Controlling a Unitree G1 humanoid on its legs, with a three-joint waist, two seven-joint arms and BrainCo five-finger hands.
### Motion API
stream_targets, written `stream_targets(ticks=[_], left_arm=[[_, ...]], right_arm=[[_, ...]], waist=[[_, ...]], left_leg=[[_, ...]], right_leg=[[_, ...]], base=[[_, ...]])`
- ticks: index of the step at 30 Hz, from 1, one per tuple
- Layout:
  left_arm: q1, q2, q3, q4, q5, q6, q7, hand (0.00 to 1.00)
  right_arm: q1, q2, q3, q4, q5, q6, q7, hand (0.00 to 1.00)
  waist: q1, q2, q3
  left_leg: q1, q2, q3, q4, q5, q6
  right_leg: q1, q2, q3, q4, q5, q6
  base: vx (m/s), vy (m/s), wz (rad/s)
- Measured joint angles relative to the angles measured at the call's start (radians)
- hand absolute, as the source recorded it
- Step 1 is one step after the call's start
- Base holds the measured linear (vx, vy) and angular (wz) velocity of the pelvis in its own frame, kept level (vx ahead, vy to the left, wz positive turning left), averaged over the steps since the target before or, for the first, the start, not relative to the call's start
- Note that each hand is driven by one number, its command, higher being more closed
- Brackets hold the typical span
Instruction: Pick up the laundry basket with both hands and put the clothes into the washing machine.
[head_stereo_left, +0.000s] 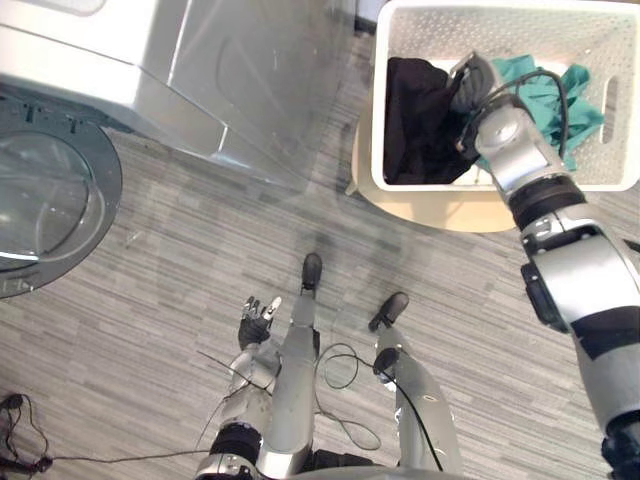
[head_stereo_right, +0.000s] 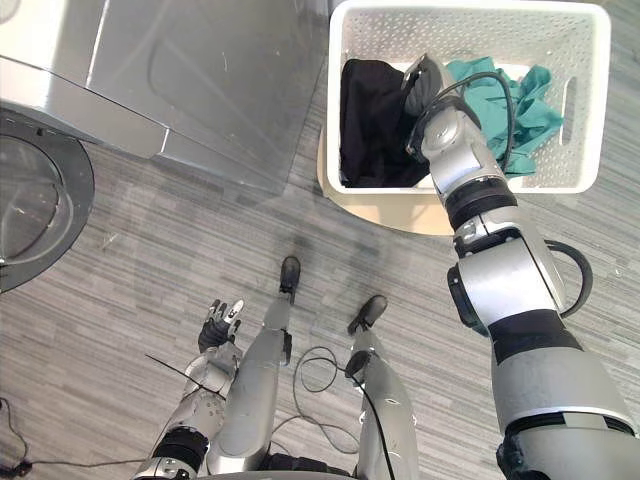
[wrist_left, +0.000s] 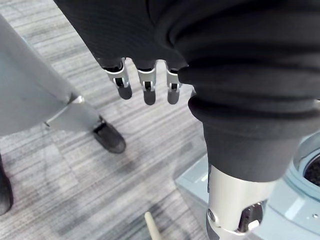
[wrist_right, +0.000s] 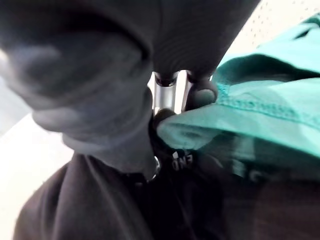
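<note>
Silver-grey washing machine at upper left, round glass door on its front. Just right of it, white perforated laundry basket, rectangular, set on a pale low stand. Inside: black garment on machine side, teal garment on other side. Right hand down in basket, fingertips pinched on black garment. Left hand low over floor, fingers relaxed, holding nothing.
</note>
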Motion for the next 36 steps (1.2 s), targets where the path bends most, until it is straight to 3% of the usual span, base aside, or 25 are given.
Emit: stream_targets(ticks=[5,10,15,21,26,36], left_arm=[[0.009,0.022,-0.009,0.052,0.021,0.002,0.008,0.00],[0.031,0.051,-0.011,0.076,0.046,0.005,0.007,0.00],[0.052,0.057,-0.011,0.076,0.101,0.006,0.006,0.00],[0.118,0.067,-0.080,-0.004,0.209,0.011,-0.017,0.00],[0.181,0.080,-0.135,-0.076,0.276,0.015,-0.058,0.00],[0.261,0.100,-0.206,-0.176,0.330,0.029,-0.059,0.00]], right_arm=[[0.013,-0.006,-0.179,-0.023,0.000,-0.001,-0.034,1.00],[0.043,-0.026,-0.259,-0.074,0.000,-0.001,-0.040,1.00],[0.092,-0.043,-0.291,-0.245,0.000,-0.003,-0.069,1.00],[0.179,-0.043,-0.335,-0.360,-0.011,-0.007,-0.102,1.00],[0.222,-0.044,-0.368,-0.366,-0.013,-0.040,-0.129,1.00],[0.259,-0.067,-0.373,-0.401,-0.013,-0.044,-0.156,1.00]], waist=[[-0.028,0.000,-0.002],[-0.043,-0.001,-0.004],[-0.047,-0.001,-0.025],[-0.077,0.001,-0.099],[-0.084,0.003,-0.153],[-0.094,0.003,-0.209]], left_leg=[[0.070,-0.001,0.005,-0.010,0.000,0.001],[0.142,-0.002,0.019,-0.059,0.023,0.014],[0.173,-0.003,0.031,-0.059,0.023,0.014],[0.199,-0.003,0.031,-0.061,0.022,0.015],[0.223,0.000,0.039,-0.062,0.020,0.016],[0.255,0.005,0.051,-0.064,0.015,0.022]], right_leg=[[0.057,-0.001,0.012,0.006,-0.005,-0.003],[0.096,-0.003,0.023,0.018,-0.007,-0.002],[0.118,-0.002,0.043,0.020,-0.007,-0.002],[0.145,0.001,0.046,0.011,-0.007,-0.001],[0.171,0.012,0.055,-0.004,-0.006,0.000],[0.229,0.026,0.065,-0.075,0.028,0.006]], base=[[-0.02,0.003,0.00],[-0.02,-0.001,-0.02],[0.00,-0.014,-0.07],[0.01,-0.009,-0.01],[-0.03,-0.010,-0.04],[0.00,-0.002,-0.02]])
